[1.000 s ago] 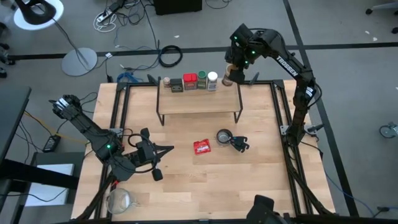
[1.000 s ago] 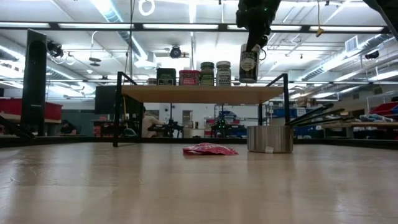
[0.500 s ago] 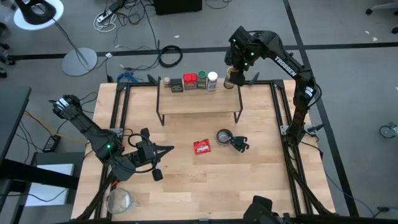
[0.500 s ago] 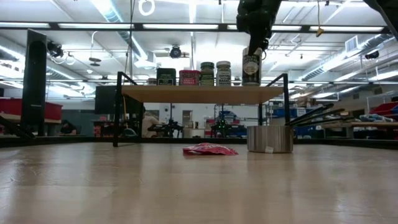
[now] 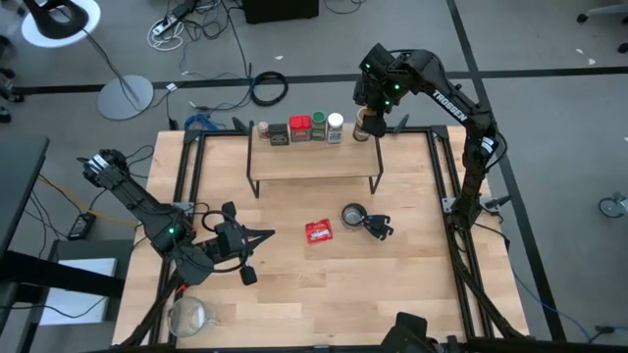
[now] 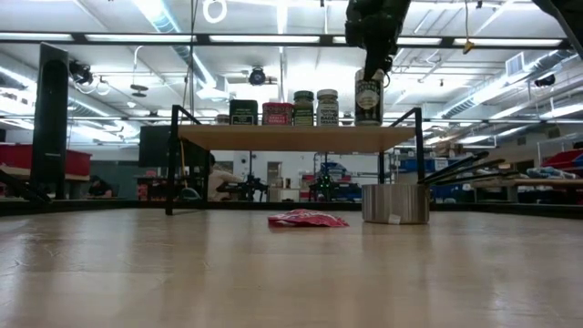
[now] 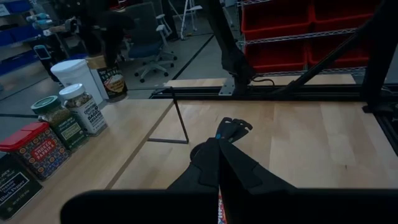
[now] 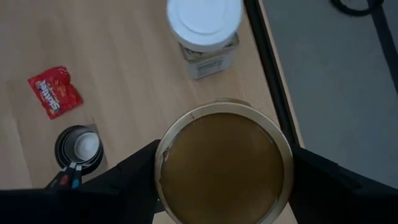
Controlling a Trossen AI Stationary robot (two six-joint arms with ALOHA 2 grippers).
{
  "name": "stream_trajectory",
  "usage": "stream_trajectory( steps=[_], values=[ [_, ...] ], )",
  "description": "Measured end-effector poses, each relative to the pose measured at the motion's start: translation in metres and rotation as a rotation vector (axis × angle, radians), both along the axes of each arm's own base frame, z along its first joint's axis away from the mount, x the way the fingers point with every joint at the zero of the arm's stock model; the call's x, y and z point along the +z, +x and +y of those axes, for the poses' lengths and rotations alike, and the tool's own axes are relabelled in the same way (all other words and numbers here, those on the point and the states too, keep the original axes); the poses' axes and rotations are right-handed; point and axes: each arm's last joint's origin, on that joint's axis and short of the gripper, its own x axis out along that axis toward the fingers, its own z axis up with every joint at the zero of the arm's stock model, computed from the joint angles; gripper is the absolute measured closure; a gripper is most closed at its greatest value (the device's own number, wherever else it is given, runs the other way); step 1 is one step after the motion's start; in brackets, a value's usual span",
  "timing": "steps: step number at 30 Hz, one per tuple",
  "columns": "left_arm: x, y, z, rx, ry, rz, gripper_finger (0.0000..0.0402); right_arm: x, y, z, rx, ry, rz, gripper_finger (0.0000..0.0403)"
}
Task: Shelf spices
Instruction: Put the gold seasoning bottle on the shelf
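1. High view, far left: the left gripper [image 5: 243, 244] waits high over the big wooden tabletop [image 5: 294, 294], well apart from the work; its wrist view shows the two dark fingers pressed together on nothing.

2. Across the shelf [image 5: 312, 162], five spices stand in a row along the back edge: a small jar, the dark square tin [image 5: 279, 134], the red tin [image 5: 299, 128], the green jar [image 5: 318, 126] and the white-capped jar [image 5: 336, 126].

3. At the shelf's right end, the right gripper [image 5: 371, 115] comes down from above, its jaws clamped on either side of the tan-lidded jar [image 6: 368, 97]. From the low view the jar's base appears to meet the plank, just beside the white-capped jar.

4. Below the shelf, a flat red packet [image 5: 318, 231] and a metal cup [image 5: 354, 215] lie on the tabletop, untouched.

5. The risk lies at that right end: the jar sits close to the plank's edge and to its neighbour. Opening before it rests flat, or a sideways drag on lifting away, could tip it off the shelf or knock the white-capped jar.
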Motion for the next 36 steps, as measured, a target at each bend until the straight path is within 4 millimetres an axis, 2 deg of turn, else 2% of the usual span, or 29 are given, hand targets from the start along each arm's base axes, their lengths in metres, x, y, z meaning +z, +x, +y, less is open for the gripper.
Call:
stream_trajectory(
  steps=[20, 36],
  values=[
    [0.000, 0.000, 0.000, -0.014, 0.009, 0.007, 0.0398, -0.027, 0.020, -0.013, 0.024, 0.014, 0.075, 0.0127],
    [0.000, 0.000, 0.000, -0.014, 0.008, 0.005, 0.0398, -0.026, 0.021, -0.016, 0.068, -0.001, 0.052, 0.0127]
  ],
)
